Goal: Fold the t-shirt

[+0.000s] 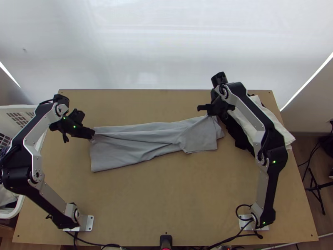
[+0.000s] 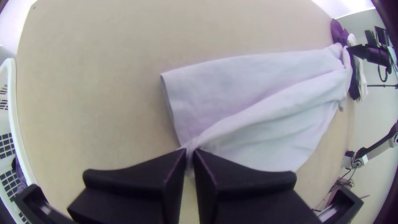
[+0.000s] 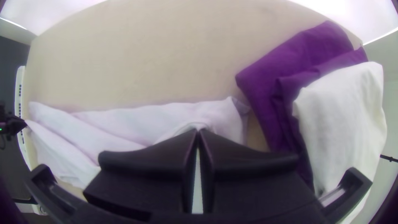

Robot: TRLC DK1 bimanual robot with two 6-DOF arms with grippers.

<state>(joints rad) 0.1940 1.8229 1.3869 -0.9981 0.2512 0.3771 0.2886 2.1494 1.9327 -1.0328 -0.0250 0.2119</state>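
Observation:
The grey t-shirt (image 1: 137,146) lies as a long folded strip across the table, with creases running along it. At its left end my left gripper (image 1: 92,134) is shut on the edge; in the left wrist view the gripper (image 2: 190,154) pinches a gathered bit of the shirt (image 2: 257,120). My right gripper (image 1: 209,112) is at the upper edge near the strip's right end. In the right wrist view, that gripper (image 3: 197,133) is shut on a raised fold of the shirt (image 3: 166,120).
Dark and white folded cloths (image 1: 272,121) lie at the table's right side, close to the right gripper. A white basket (image 1: 21,110) with clothes stands at the left edge. Bare wood (image 1: 166,208) lies between the arm bases.

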